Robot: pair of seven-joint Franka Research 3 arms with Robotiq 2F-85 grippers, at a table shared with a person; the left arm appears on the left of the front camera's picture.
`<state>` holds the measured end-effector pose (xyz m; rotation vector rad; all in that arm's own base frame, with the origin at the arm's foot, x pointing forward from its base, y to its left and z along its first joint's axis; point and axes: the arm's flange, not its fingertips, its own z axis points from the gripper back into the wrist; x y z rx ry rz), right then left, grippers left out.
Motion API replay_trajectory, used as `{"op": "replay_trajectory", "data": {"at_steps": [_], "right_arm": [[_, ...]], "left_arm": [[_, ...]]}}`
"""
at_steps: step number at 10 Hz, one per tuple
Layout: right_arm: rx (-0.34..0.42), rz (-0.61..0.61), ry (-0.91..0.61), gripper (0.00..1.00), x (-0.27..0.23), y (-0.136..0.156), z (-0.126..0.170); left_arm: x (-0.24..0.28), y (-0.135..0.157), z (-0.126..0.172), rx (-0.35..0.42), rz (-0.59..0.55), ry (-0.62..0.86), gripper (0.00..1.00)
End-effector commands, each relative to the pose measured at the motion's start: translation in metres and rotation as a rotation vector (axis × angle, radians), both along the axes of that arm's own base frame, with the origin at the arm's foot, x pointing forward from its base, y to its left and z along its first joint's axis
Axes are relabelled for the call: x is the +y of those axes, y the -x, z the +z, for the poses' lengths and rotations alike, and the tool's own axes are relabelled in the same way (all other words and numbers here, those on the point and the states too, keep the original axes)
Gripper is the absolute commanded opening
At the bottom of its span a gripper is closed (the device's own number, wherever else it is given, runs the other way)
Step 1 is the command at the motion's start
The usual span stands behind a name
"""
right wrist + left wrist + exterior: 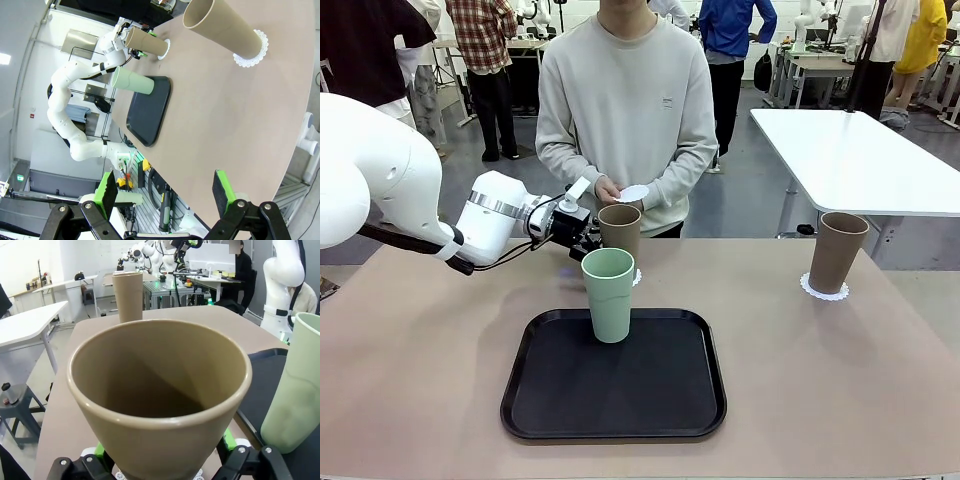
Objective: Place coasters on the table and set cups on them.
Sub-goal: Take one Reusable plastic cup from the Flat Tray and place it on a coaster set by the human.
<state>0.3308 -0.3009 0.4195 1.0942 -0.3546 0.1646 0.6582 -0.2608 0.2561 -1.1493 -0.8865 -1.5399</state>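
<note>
Left fingers (226, 440) astride empty tan cup (160, 390), grip unclear | right fingers (222, 187) wide, empty | black tray (610, 400): mint cup (608, 295)

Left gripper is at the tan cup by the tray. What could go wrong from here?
The left gripper straddles the tall tan-brown tumbler on its white lacy paper doily; a crooked retreat could tip it or drag it off.
The pale mint green tumbler on the black rounded tray stands close beside; a sideways swing might knock it.
The person's hand, holding another doily, is just behind that tumbler.
</note>
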Motion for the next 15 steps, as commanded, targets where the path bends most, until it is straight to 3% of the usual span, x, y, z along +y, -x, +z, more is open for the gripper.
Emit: {"op": "replay_trajectory", "data": {"at_steps": [1,9,13,15], "right_arm": [[0.0,-0.003,0.0,1.0,0.0,0.0,-0.001],[0.0,-0.003,0.0,1.0,0.0,0.0,-0.001],[0.0,-0.003,0.0,1.0,0.0,0.0,-0.001],[0.0,-0.003,0.0,1.0,0.0,0.0,-0.001]], "left_arm": [[0.001,-0.006,-0.004,0.031,-0.051,-0.045,1.0],[0.016,-0.018,-0.007,-0.005,0.045,-0.142,1.0],[0.046,-0.014,0.011,-0.028,0.078,-0.234,1.0],[0.073,0.002,0.041,-0.03,0.066,-0.346,1.0]]}}
